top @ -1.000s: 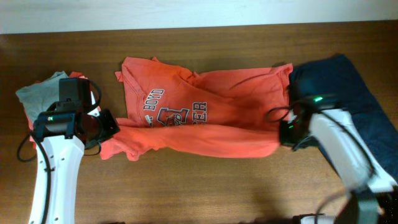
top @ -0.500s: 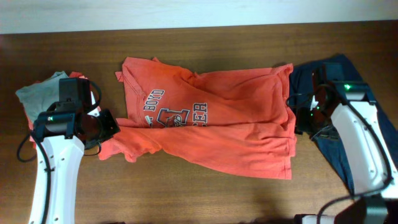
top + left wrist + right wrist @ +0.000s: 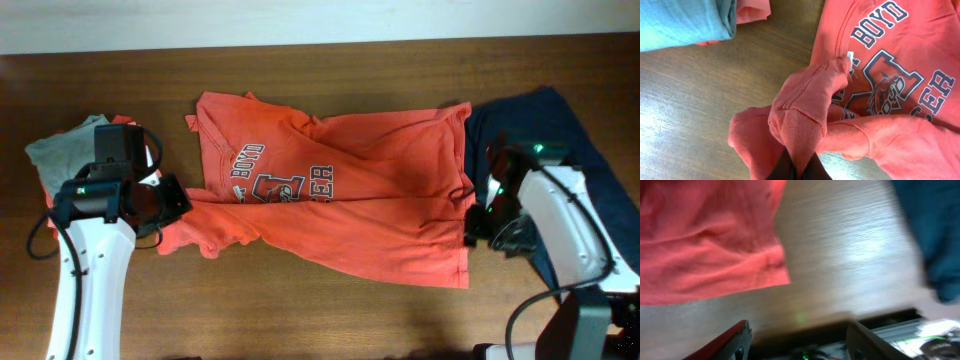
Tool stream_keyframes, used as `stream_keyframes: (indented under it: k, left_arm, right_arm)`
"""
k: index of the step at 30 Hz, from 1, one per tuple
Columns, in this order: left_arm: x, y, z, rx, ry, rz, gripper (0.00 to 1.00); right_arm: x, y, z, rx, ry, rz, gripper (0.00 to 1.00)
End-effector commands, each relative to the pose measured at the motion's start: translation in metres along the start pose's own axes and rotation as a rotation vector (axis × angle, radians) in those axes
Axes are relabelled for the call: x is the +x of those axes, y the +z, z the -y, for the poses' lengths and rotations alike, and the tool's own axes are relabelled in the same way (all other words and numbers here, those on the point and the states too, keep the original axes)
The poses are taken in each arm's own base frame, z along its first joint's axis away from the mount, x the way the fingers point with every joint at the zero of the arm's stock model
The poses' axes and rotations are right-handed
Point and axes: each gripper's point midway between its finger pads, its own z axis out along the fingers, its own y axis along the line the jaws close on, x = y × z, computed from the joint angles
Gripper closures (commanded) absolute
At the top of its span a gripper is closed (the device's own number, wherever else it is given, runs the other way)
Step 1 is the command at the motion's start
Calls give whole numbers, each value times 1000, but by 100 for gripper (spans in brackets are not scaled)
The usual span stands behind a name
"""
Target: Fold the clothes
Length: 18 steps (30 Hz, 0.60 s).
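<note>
Orange T-shirt (image 3: 340, 215) rumpled, half-spread, L gripper (image 3: 799, 172) clamped on it, R gripper (image 3: 800, 340) apart

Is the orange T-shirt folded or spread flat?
Partly folded: orange T-shirt has one long edge doubled over the lettering's bottom.

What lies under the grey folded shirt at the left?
An orange fabric edge peeks out from beneath the grey shirt; the rest of it is covered.

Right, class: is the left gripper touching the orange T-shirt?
Touching. The left wrist view shows the left gripper shut, pinching a bunched fold of the orange T-shirt.
</note>
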Motion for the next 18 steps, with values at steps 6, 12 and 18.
stream_keyframes:
  k: [6, 12, 18]
  left_arm:
    - [-5, -3, -4, -14, 9, 23, 98]
    - [-4, -3, -4, -14, 9, 21, 98]
    - [-4, -3, -4, -14, 9, 22, 98]
  right_arm:
    - [18, 40, -34, -191, 76, -85, 33]
    - [20, 67, -35, -192, 137, -76, 30]
    - [18, 91, -37, -203, 186, -41, 30]
